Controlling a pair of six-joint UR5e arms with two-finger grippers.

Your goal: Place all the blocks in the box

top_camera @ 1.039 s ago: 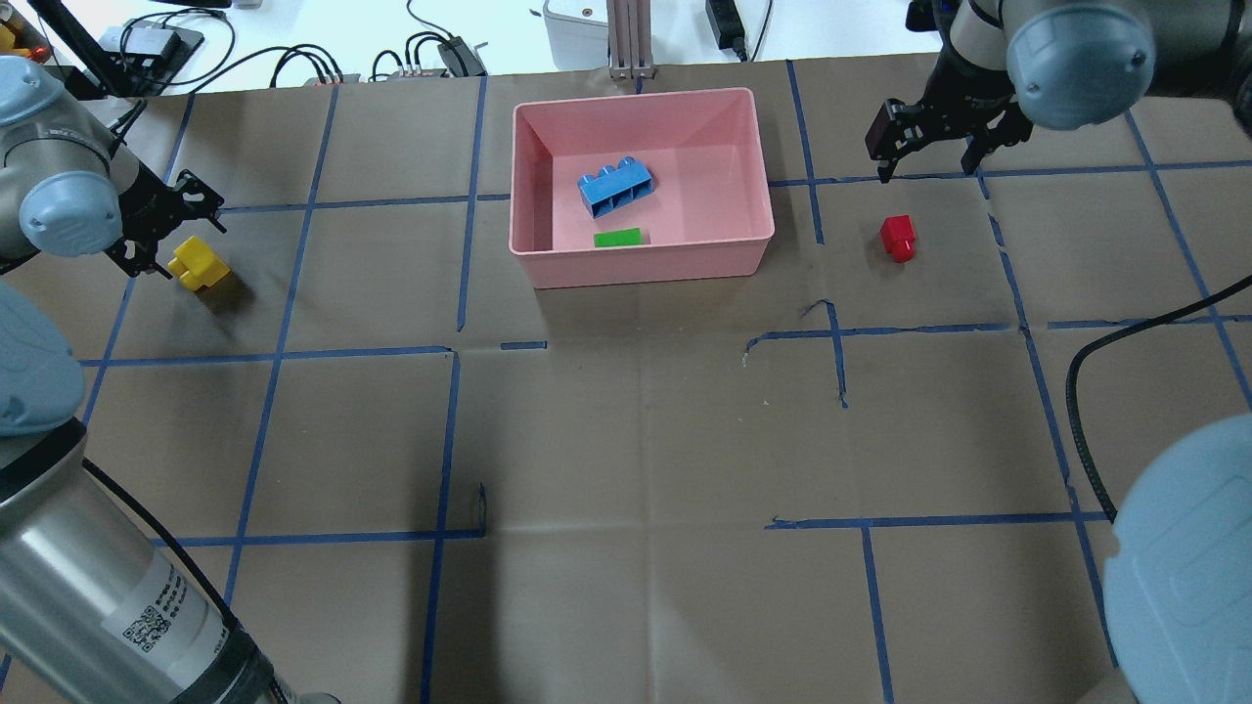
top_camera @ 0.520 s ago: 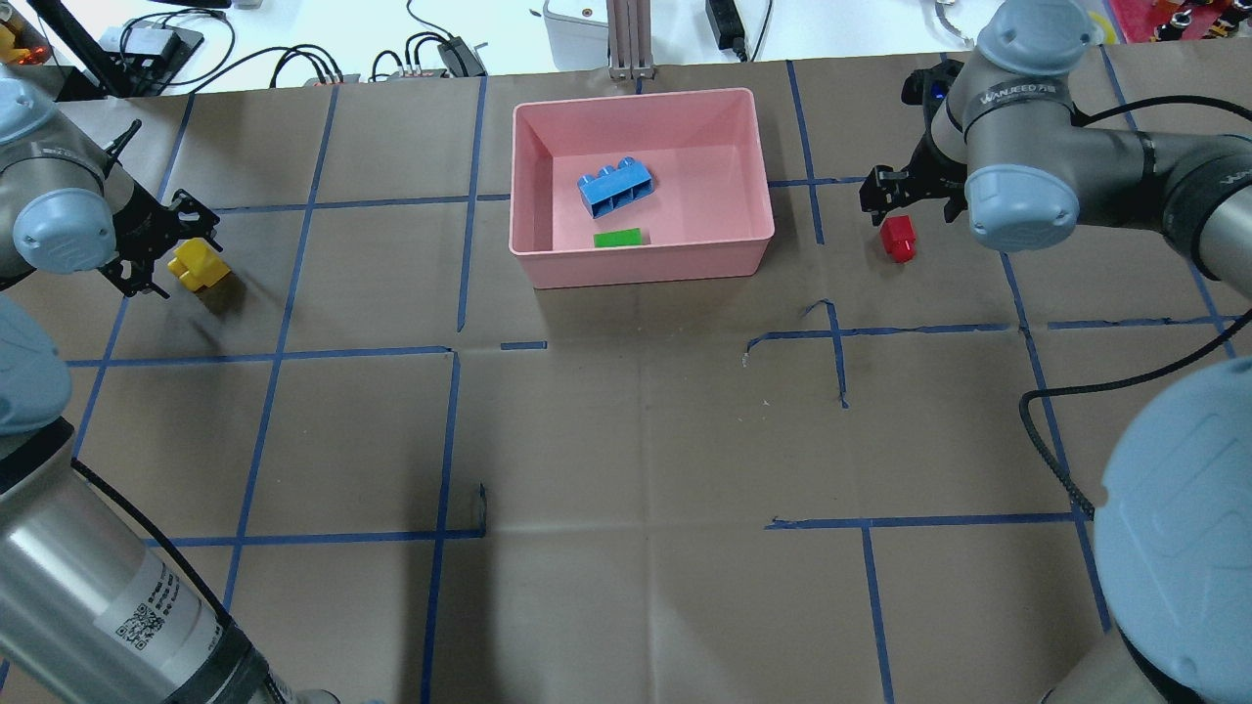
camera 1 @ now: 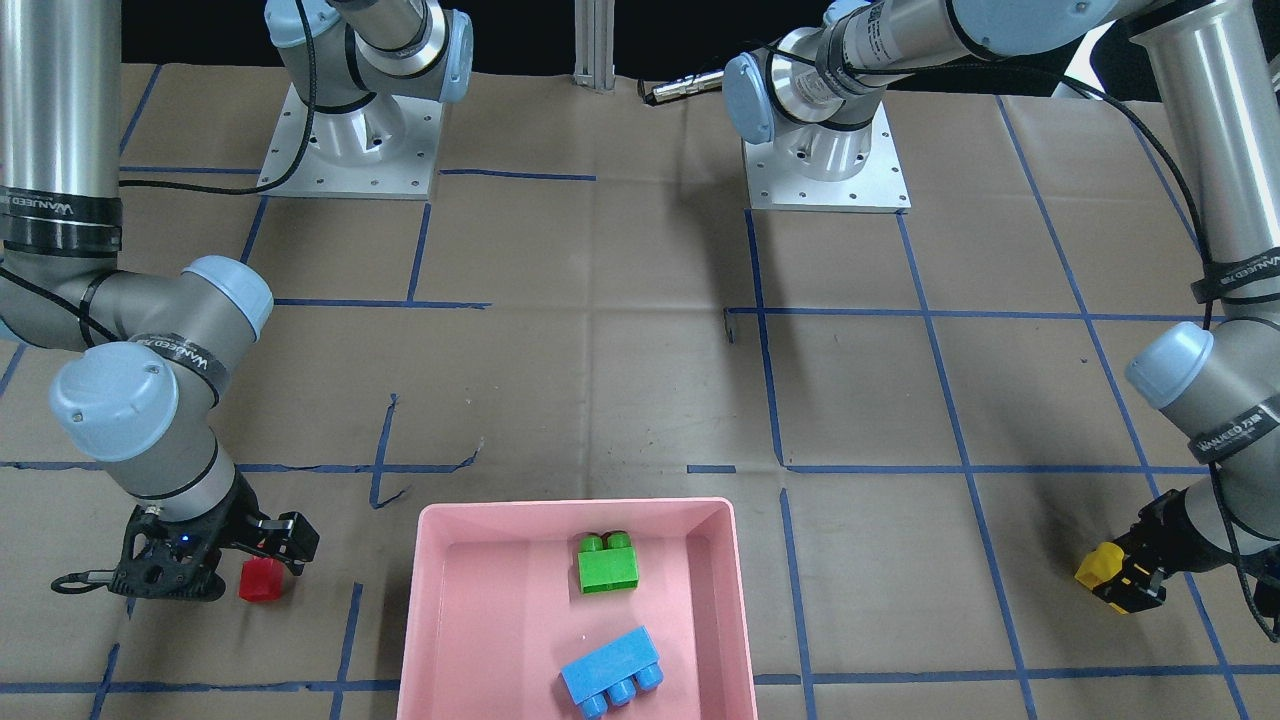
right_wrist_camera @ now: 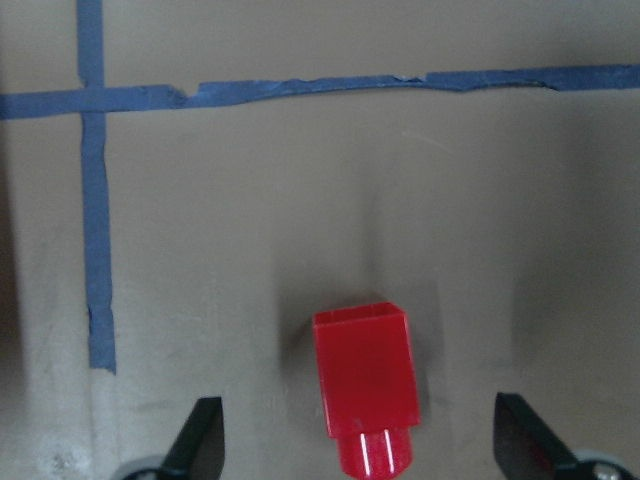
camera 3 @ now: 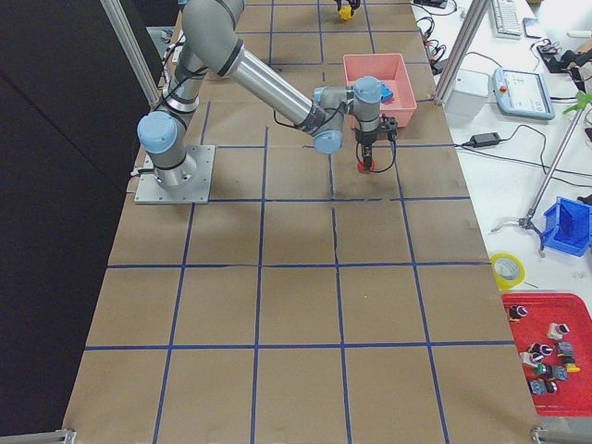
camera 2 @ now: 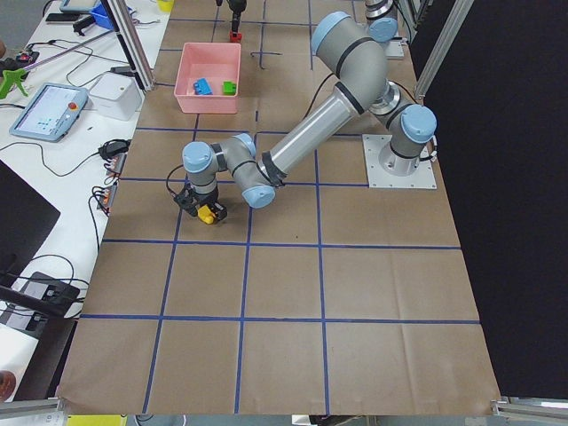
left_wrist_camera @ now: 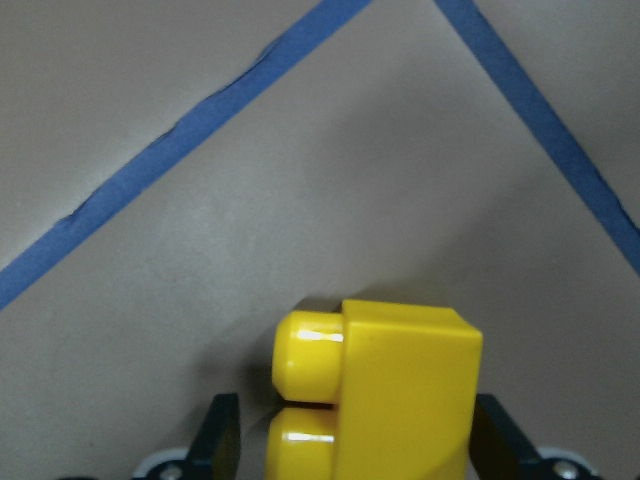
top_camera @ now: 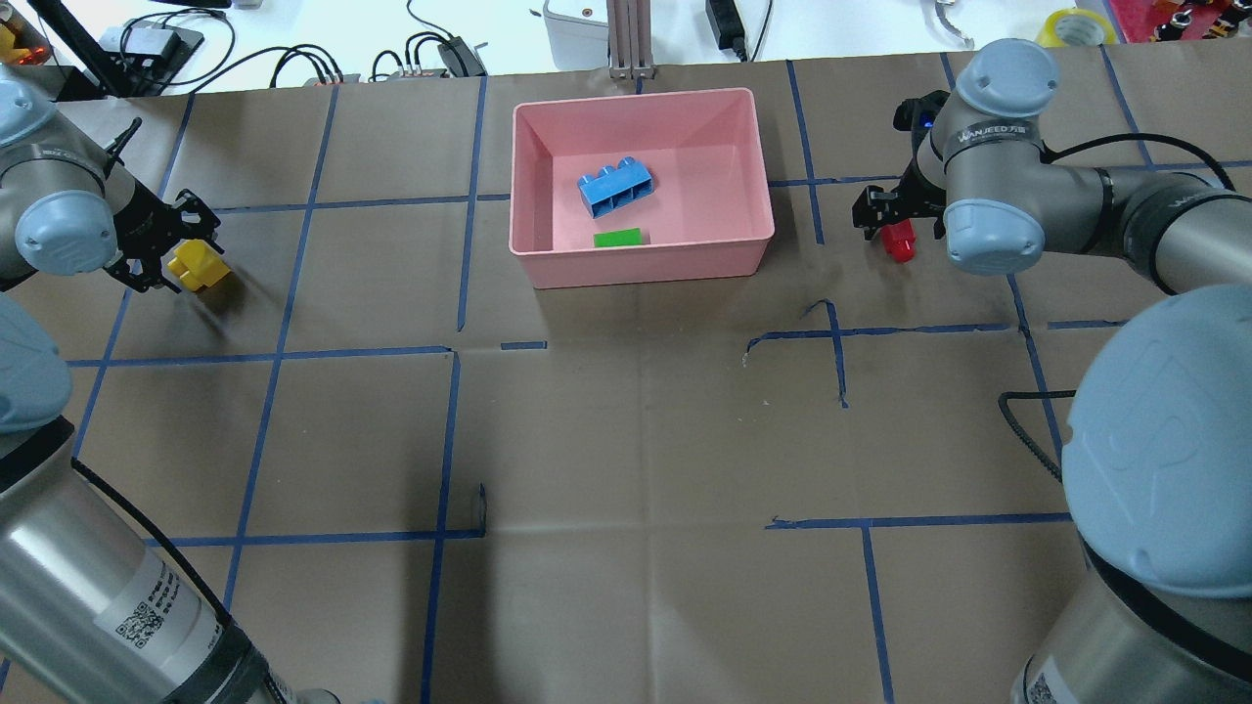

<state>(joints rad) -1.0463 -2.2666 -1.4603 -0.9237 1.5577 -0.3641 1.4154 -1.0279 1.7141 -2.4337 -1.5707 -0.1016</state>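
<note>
Since the frames of a second ago, your right arm has swung in and lowered, bringing the right gripper [right_wrist_camera: 360, 445] from beyond the red block [right_wrist_camera: 365, 385] to straddle it. The left gripper [left_wrist_camera: 357, 442] has closed in on the yellow block [left_wrist_camera: 400, 390].

Findings:
- The blue block [top_camera: 614, 189] and green block [top_camera: 618, 238] lie inside the box [top_camera: 641, 264]. Red and yellow remain on the table, well apart on opposite sides of the box, which is presumably why each arm is working its own block.
- Right tool: the jaws stand wide apart, one on each side of the red block, with clear table showing on both sides. It holds nothing and touches nothing. The block lies on its side, stud towards the bottom of the wrist view.
- Left tool: the jaws are apart and flank the yellow block closely. The wrist view crops the fingertips, so contact on the flat side may have begun; you cannot confirm a grip.
</note>
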